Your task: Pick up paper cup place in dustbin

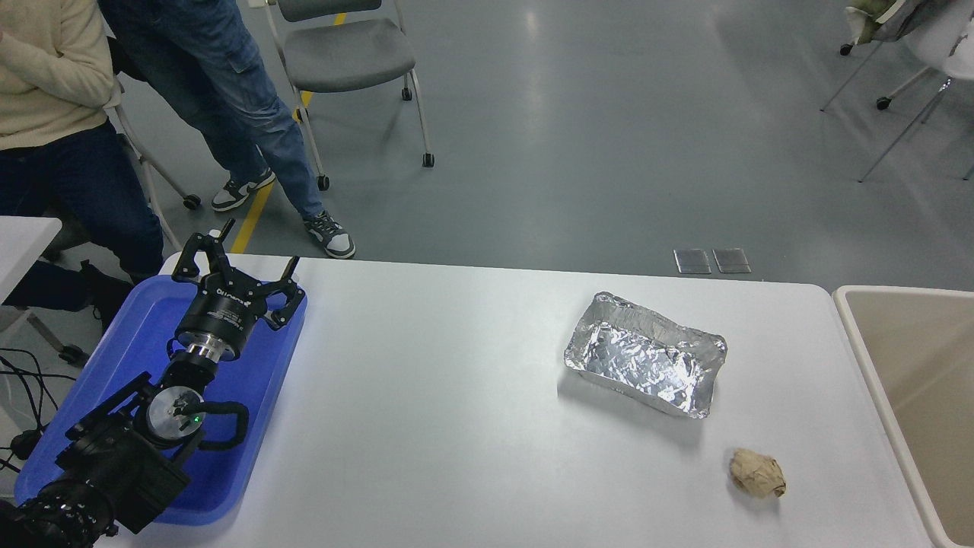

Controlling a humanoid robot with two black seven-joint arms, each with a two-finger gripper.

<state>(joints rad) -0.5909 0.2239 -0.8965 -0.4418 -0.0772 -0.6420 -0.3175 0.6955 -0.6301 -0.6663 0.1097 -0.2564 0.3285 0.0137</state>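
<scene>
left gripper [242,255] spread over blue tray [251,426] | dustbin [875,380] right, contents unclear

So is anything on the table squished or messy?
Yes. The silver foil tray sits crooked, its walls crinkled and bent. Nearer the camera lies a crumpled tan paper ball. No paper cup shows anywhere, though the dustbin waits at the right edge. The left gripper hangs open over the blue tray.

A white desk [456,426] carries a blue tray [251,426], crinkled silver foil tray [647,356] and tan paper ball [757,473]; beside it, the dustbin [905,380] is beige.
</scene>
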